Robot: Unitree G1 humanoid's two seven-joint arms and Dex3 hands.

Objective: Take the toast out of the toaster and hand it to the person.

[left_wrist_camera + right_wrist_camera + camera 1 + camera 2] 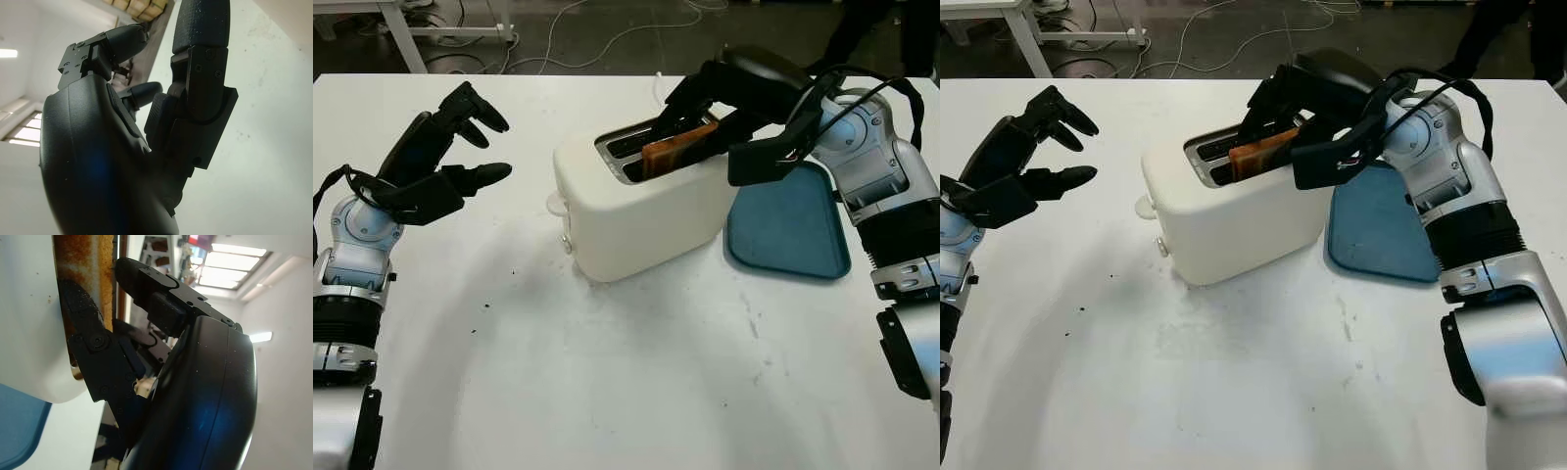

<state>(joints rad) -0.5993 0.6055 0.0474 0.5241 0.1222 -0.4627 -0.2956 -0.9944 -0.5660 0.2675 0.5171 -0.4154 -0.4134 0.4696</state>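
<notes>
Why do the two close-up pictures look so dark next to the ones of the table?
In both wrist views the black hand shells sit against bright ceiling lights and windows, so they are backlit, with a bluish sheen on each shell. In the left eye view the lighting is even; the toaster and blue tray cast only soft shadows on the table.

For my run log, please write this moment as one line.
right hand: fingers partly open around toast in toaster | left hand: open, above table left of toaster | blue tray: beside toaster
</notes>
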